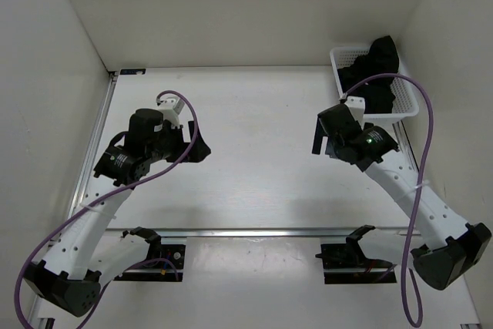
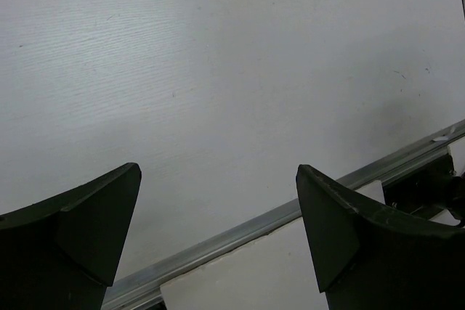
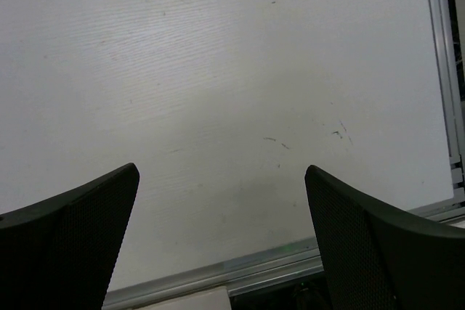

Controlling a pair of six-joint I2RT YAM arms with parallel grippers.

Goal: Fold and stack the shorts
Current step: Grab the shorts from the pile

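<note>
**Shorts heaped in basket; both claws spread wide**

The plain black soft fabric shorts [image 1: 377,75] fill the white plastic mesh basket [image 1: 340,58], rising over its far rim. The right gripper [image 3: 221,170] hovers near the basket's near-left corner, jaws apart, holding nothing. The left gripper [image 2: 218,170] hangs well left of the basket, equally spread. The white wood-grain table [image 1: 254,121] stretches between them.

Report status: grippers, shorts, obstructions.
Left gripper open, empty. Right gripper open, empty. Shorts bunched, unfolded, in basket at far right corner. No obstruction seen between arms and basket.
</note>
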